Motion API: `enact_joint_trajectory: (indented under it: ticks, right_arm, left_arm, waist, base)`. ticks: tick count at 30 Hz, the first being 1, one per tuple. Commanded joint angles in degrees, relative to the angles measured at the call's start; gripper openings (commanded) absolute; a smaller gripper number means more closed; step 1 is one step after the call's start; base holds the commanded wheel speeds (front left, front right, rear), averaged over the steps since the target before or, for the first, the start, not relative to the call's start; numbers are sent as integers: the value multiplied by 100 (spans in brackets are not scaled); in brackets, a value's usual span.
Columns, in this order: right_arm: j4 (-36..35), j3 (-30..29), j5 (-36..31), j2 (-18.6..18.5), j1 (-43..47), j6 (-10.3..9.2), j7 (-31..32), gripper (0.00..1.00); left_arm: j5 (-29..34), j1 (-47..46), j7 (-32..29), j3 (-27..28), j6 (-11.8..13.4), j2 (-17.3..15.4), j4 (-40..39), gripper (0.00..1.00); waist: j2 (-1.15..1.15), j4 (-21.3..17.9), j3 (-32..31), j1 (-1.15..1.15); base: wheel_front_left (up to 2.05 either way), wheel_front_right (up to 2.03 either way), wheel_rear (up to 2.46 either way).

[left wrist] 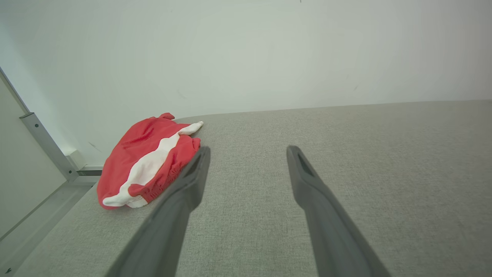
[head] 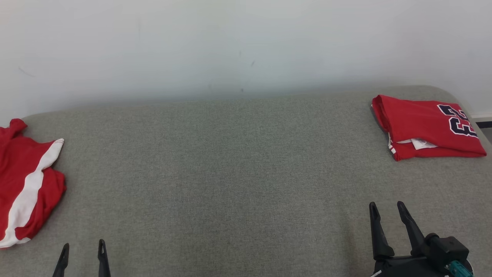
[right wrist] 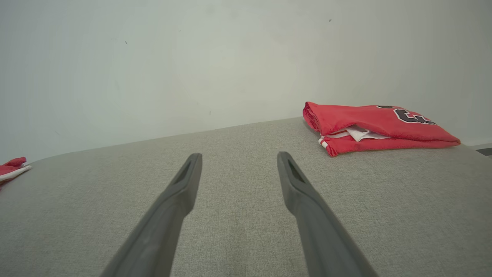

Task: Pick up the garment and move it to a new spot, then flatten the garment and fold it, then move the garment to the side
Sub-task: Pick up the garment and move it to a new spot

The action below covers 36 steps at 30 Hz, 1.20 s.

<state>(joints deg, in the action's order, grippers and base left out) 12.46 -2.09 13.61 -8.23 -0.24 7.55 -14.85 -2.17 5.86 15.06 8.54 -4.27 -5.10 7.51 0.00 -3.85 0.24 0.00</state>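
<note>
Nearest the camera, the left tool hangs low over the grey worktop, its two dark fingers spread wide with nothing between them.

To the left of that tool and a little ahead of it lies the crumpled garment, red with a broad white stripe. It sits bunched at the worktop's left end and is partly cut off by the edge of the head view. Its long axis runs away from the tool, near to far, and the stripe follows that line, leaning slightly inward at the far end. In the left wrist view, the garment's near hem looks to lie just beyond and to the left of the left finger's tip, apart from it.

Further right, the right tool is also spread wide and holds nothing. Ahead of it and to its right, near the back corner, a folded jersey with dark numerals rests flat and looks finished.

The crumpled garment therefore seems to be the piece to pick up, and the pickup has not begun. The left tool is much the nearer, while the right tool is well apart from the garment. The reach should go left and forward, meeting the heap across its long axis at the near hem.
</note>
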Motion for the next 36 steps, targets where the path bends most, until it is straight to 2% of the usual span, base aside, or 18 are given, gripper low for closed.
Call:
enact_joint_trajectory:
  ticks: [1, 7, 16, 36]
  right_arm:
    - [18, 23, 25, 5, 24, -15, -24, 100]
    - [48, 70, 26, 55, 73, -15, 0, 100]
    - [99, 79, 70, 107, 147, -15, -2, 100]
    - [129, 223, 108, 39, 66, -15, 35, 100]
  left_arm:
    - [-1, 1, 15, 4, 21, -39, 13, 100]
    - [-42, 4, 15, 47, 72, -53, 26, 100]
    - [-70, -8, 15, 29, 66, -116, 4, 100]
    - [-243, 86, 15, 117, 214, -129, 54, 100]
  waist:
    - [0, 19, -5, 0]
    - [0, 179, -40, 0]
    - [0, 794, -65, 0]
    - [0, 2614, 91, 0]
  base:
    - [0, 0, 0]
    - [0, 0, 0]
    - [0, 0, 0]
    - [0, 0, 0]
